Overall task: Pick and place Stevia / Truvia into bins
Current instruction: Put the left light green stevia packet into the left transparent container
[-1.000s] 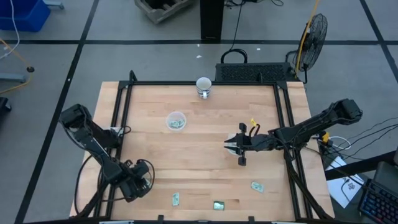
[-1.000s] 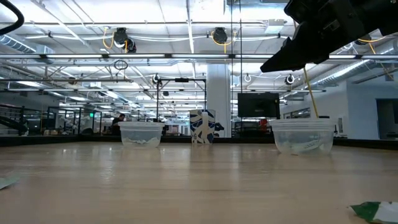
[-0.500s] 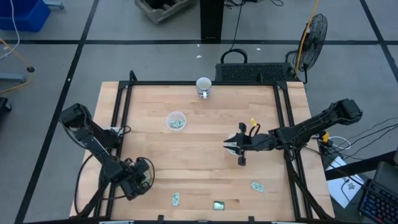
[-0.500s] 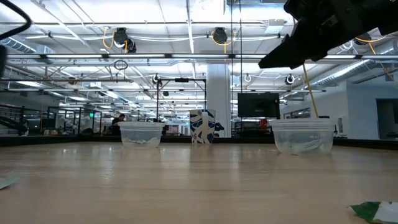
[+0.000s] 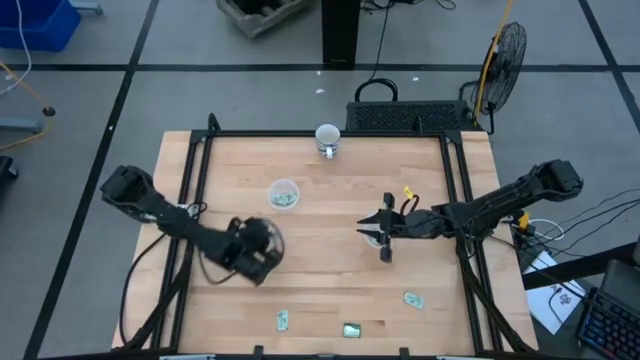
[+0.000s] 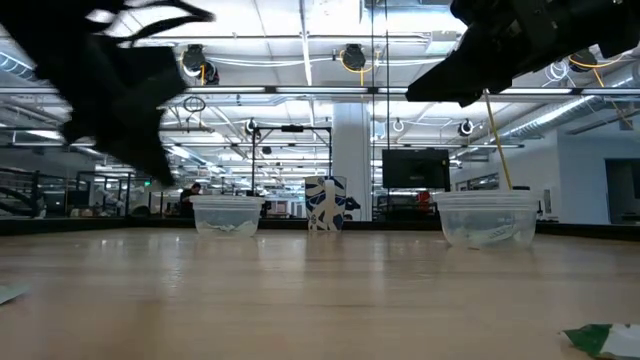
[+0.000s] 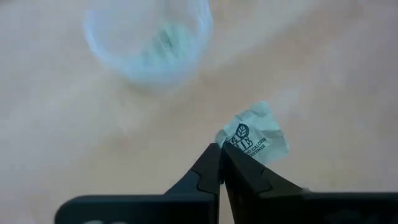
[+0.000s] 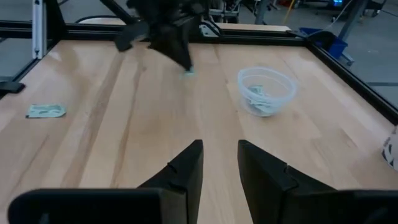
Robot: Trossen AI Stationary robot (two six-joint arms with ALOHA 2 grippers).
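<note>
My left gripper [image 7: 221, 149] is shut on a small white sachet with a green leaf mark [image 7: 256, 140]. It is above the table's left half [image 5: 258, 255], a little short of a clear cup [image 5: 283, 194] with sachets inside. My right gripper [image 8: 219, 167] hovers open at mid-table [image 5: 372, 230] with nothing between its fingers. A second clear cup [image 6: 487, 218] shows below it in the low view. Three more sachets [image 5: 283, 320], [image 5: 351, 329], [image 5: 414, 298] lie flat near the front edge. My left gripper pinches the sachet by one corner [image 7: 231, 143] between its two fingertips. The rest of the crumpled packet sticks out past the tips. It hangs clear of the table [image 8: 188, 73].
An opaque white cup [image 5: 327, 138] stands at the far edge. A black frame rail [image 5: 190, 190] runs along the table's sides. Bare wood lies between the two arms and the front sachets.
My left gripper has swung from the table's near left corner toward the right and far side, toward the clear cup. It has come into the low view, blurred by the motion.
</note>
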